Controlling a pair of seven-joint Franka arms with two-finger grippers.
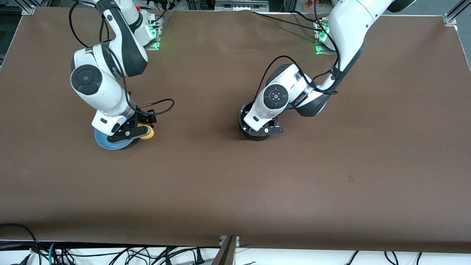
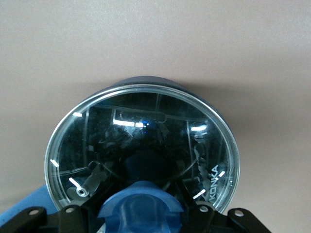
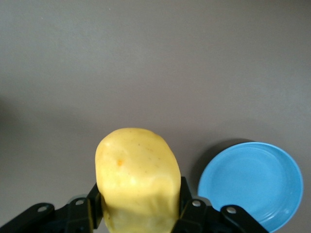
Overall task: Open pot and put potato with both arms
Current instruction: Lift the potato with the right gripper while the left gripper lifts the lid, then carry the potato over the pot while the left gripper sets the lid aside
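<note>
Right claw (image 1: 141, 129), seen from the front, is clenched on the potato (image 1: 148, 133) well above and to one side of the blue plate (image 1: 105, 141), toward the right arm's end of the surface (image 1: 235, 191); the pot (image 1: 254, 134) sits mid-surface under the left claw (image 1: 265, 129). Left wrist: the left claw (image 2: 140, 218) grips the blue knob (image 2: 140, 206) of the lid (image 2: 146, 145), which is not yet lifted. Right wrist: the potato (image 3: 137, 179) stands between the fingers (image 3: 192, 206) of the right claw (image 3: 138, 213), with the plate (image 3: 252, 182) beside it.

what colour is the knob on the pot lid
Blue; the knob shows best in the left wrist view.

Even overhead light, soft shadows under both arms; ceiling lamps glare on the lid (image 2: 146, 145).
</note>
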